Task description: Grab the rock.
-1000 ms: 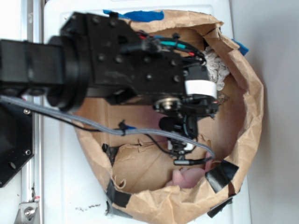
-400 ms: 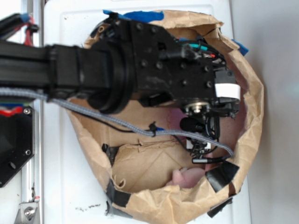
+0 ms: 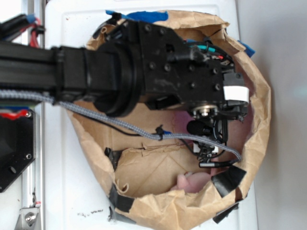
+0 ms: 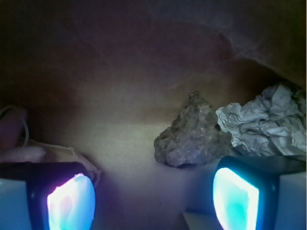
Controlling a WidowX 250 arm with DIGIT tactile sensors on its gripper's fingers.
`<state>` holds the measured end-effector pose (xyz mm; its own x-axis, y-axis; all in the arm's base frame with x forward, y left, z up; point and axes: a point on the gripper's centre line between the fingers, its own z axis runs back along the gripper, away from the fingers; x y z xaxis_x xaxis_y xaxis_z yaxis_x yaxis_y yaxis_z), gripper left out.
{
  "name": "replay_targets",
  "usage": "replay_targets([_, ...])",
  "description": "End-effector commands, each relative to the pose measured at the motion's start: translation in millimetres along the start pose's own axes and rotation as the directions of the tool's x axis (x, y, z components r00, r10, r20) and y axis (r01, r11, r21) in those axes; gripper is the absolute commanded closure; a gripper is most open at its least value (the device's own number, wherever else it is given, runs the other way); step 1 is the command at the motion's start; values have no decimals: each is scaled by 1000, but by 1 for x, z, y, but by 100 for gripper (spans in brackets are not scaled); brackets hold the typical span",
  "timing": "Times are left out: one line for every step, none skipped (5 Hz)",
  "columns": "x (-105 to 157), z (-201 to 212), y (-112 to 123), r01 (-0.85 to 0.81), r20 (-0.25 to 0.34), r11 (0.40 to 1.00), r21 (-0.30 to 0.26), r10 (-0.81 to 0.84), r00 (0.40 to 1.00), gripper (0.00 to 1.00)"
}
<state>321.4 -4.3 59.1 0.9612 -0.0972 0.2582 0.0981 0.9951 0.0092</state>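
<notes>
Below, the rock (image 4: 193, 136) sits ahead of the spread pincer (image 4: 153, 196) fingers.

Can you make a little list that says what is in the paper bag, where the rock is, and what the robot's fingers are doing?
container: brown paper bag, open at the top
rock: rock lies on the bag floor, not gripped
beside rock: crumpled paper wad on its right, touching or nearly so
other item: pink soft toy near the bag's lower edge
gripper: gripper open, inside the bag
fingers: glowing fingers set apart, rock ahead of the gap, nearer the right one
</notes>
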Motion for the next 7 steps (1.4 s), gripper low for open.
replay_targets([39, 4, 16, -43, 45, 999, -31, 45, 998, 0])
replay_targets([48, 4, 24, -101, 76, 995, -15, 102, 992, 0])
replay_targets([50, 4, 25, -161, 100, 987, 1, 160, 982, 0])
replay_targets([49, 4, 22, -145, 110, 989, 16, 142, 984, 0])
replay_targets([46, 4, 21, -102, 107, 995, 18, 99, 989, 0])
replay_targets([41, 8, 19, -71, 97, 997, -7, 72, 993, 0])
replay_targets([38, 17, 14, -20, 103, 999, -29, 23, 994, 0])
